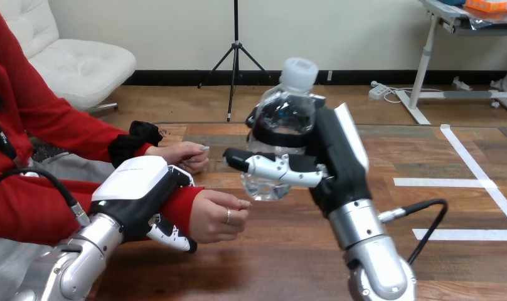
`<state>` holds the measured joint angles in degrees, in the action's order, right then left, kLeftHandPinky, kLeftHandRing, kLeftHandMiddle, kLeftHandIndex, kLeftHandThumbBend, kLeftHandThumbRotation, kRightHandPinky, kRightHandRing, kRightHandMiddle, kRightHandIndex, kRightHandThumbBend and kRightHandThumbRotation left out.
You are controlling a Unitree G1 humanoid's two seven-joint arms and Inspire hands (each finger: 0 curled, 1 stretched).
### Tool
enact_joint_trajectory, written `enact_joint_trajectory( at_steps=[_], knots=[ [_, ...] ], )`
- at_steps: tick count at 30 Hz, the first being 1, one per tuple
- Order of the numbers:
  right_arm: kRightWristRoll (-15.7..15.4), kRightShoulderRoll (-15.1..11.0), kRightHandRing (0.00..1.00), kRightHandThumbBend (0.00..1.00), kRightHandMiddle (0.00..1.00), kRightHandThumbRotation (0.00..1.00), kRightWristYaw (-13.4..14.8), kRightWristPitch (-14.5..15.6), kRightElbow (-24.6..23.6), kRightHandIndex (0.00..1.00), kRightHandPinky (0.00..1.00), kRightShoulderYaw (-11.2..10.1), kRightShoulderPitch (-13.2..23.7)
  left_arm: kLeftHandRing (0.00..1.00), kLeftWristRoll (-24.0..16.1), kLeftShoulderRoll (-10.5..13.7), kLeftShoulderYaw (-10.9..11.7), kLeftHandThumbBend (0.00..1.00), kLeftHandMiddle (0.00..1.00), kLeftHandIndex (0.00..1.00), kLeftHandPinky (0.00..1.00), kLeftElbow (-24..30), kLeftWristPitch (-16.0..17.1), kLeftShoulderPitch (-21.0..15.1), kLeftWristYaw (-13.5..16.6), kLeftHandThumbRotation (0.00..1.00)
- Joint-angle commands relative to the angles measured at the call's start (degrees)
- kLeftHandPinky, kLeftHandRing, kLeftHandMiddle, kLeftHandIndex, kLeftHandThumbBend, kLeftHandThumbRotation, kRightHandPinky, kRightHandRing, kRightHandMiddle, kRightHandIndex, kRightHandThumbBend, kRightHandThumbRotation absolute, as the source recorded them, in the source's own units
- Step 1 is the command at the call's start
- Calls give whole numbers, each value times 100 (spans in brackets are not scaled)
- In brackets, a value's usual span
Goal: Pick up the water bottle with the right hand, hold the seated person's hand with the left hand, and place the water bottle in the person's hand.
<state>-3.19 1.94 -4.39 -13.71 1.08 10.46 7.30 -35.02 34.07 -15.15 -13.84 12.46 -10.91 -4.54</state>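
Holding the water bottle (287, 103): your right hand (329, 157) has it round the middle, with fingers wrapped about the far side and the thumb laid across the front. It stands upright with its white cap (299, 70) on top, lifted clear of the tabletop (288, 263) and over its middle.
Left hand (135, 188): it sits on the person's wrist (182, 210) at the red cuff, white back uppermost. One finger shows curled underneath, so it reads as closed round the wrist, not merely resting on it.
Person's hand (216, 216): the nearer one is over the tabletop's left half, loosely curled, fingertips towards the bottle's base. Tips and base are very close, and I cannot tell whether they touch.
Person's other hand (185, 157): it is behind the first, nearer the far edge, and holds nothing.
Step in hand: the pick-up and the wrist hold look done. You are at the handover, with the bottle brought up beside the waiting hand but not yet in it.
Next move calls for: lower the bottle and carry it leftwards until its body sits inside the person's curled fingers. Steady the wrist with your left hand, and loosen your right only once their fingers close.
Risk: the thin plastic looks easily crushed, and letting go early would drop it on the tabletop.
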Motion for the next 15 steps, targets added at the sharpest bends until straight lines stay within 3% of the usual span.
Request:
enact_joint_trajectory(
  at_steps=[1, 15],
  knots=[
    [-28, 214, 28, 84, 35, 0, 65, -285, 76, 39, 23, 66, 448, 39, 171, -183, 151, 94, 45, 46, 33, 684, 29, -203, -21, 0],
    [-232, 394, 28, 85, 34, 0, 216, -593, 437, 38, 24, 288, 332, 40, 211, -240, 256, 95, 46, 47, 34, 1167, -79, -15, -135, 0]
  ],
)
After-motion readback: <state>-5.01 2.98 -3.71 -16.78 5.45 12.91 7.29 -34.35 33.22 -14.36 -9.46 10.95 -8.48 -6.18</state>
